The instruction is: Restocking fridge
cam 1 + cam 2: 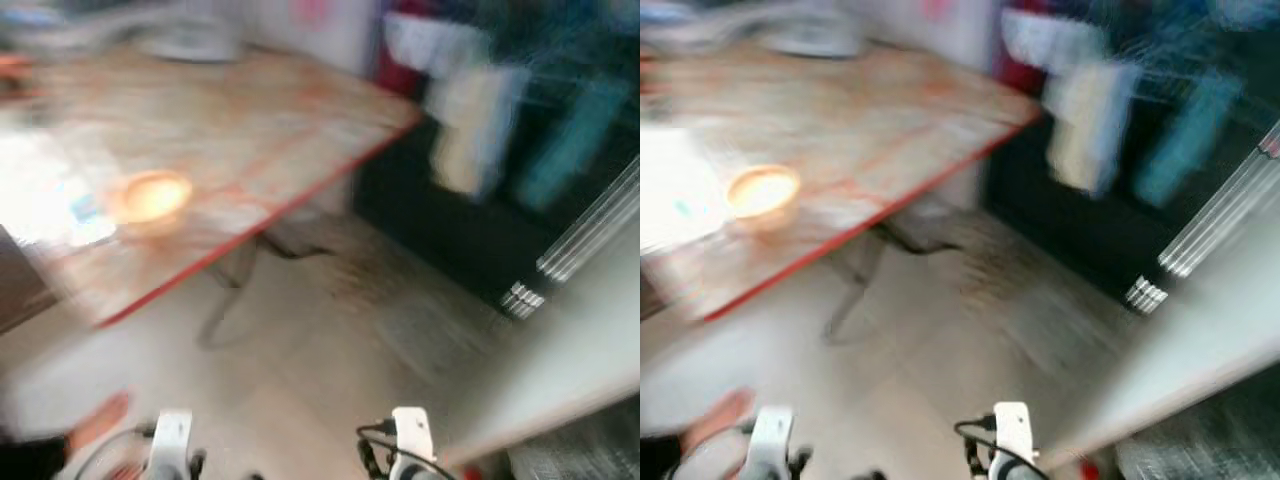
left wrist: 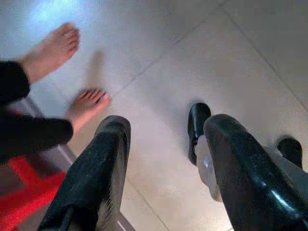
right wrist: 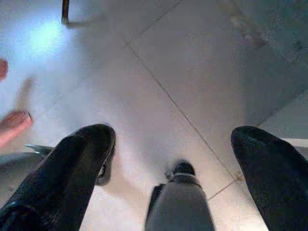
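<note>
One table (image 1: 250, 130) with a red edge stands at the left of the blurred head views. One round orange-lit bowl (image 1: 152, 196) rests on it near the front edge; a pale blurred item (image 1: 50, 200) lies beside the bowl. One dark space lies at the right, with several blurred clothes hanging: a pale one (image 1: 470, 130) and a teal one (image 1: 560, 150) can be made out, their kind unclear. A white panel (image 1: 590, 340) crosses the lower right. Two silver arms hang low, left arm (image 1: 170, 445) and right arm (image 1: 412, 435).

The left gripper (image 2: 163, 159) points at the floor, fingers spread wide, holding nothing. Two bare feet (image 2: 53, 48) of a person stand just beyond it, with black trouser cuffs (image 2: 29, 130).

The right gripper (image 3: 173, 149) also points down, fingers wide apart, holding nothing. One dark table leg (image 3: 64, 10) stands on the floor beyond it.

The floor (image 3: 192, 62) is pale tile with thin joints.
</note>
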Available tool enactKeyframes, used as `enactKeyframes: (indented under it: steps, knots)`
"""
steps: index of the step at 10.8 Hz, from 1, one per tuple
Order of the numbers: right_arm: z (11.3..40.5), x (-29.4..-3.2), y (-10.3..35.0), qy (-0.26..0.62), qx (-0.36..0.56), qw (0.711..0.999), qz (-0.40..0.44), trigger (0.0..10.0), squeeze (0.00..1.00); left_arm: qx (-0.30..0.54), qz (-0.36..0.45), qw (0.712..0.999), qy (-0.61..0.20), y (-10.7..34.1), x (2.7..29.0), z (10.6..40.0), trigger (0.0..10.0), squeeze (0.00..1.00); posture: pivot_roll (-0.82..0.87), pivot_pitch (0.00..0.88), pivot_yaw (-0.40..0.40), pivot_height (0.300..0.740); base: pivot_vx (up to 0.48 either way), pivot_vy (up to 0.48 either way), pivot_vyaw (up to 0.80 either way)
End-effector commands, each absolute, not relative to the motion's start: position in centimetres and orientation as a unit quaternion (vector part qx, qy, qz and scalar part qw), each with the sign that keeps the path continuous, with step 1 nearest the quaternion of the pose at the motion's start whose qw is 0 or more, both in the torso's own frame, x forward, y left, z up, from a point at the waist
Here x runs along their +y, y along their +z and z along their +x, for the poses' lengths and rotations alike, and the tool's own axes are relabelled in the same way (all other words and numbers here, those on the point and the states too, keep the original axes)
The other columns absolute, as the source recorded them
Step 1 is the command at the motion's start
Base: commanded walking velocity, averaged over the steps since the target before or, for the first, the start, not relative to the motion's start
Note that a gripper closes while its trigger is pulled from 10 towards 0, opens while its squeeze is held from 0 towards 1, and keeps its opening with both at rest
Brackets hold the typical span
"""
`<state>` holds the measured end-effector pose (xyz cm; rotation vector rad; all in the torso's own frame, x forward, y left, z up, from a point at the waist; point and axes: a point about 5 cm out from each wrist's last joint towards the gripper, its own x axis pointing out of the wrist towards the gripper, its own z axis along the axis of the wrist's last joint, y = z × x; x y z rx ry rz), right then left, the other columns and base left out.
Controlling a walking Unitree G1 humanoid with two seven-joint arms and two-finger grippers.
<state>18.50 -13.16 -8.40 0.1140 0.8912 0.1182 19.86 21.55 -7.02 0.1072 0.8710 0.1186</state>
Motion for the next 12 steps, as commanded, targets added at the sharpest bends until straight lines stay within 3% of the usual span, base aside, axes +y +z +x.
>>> enactKeyframes:
  steps: [1,3,5,10,11,12]
  knots:
    - [17.6,-13.7,-8.8,0.049,0.446,0.892,0.057,10.0,0.00,0.439,0.047,0.895,0.062,-7.6,21.5,18.8,10.0,0.00,-0.12,0.135,-0.063,0.740,0.000,0.000,0.80]
    - [17.7,-13.7,-8.8,0.049,0.446,0.892,0.057,10.0,0.00,0.437,0.046,0.896,0.063,-7.6,21.4,18.8,10.0,0.00,-0.11,0.139,-0.065,0.740,0.000,0.000,0.72]
    - [17.6,-13.7,-8.9,0.042,0.446,0.892,0.064,10.0,0.00,0.433,0.048,0.898,0.064,-7.6,21.4,18.9,10.0,0.00,-0.11,0.140,-0.066,0.740,0.000,0.000,0.00]
    - [17.5,-13.8,-8.9,0.045,0.449,0.890,0.062,10.0,0.00,0.303,0.042,0.949,0.082,-6.0,21.3,19.9,10.0,0.00,-0.11,0.147,-0.071,0.740,0.000,0.000,0.00]
    - [17.4,-13.8,-8.9,0.046,0.449,0.890,0.062,10.0,0.00,0.228,0.072,0.968,0.083,-4.1,21.5,21.7,10.0,0.00,-0.12,0.147,-0.070,0.740,0.000,0.000,0.00]
    - [17.4,-13.9,-8.9,0.046,0.449,0.890,0.060,10.0,0.00,0.140,0.087,0.983,0.080,-0.5,21.8,25.3,10.0,0.00,-0.11,0.149,-0.070,0.740,0.000,0.000,0.00]
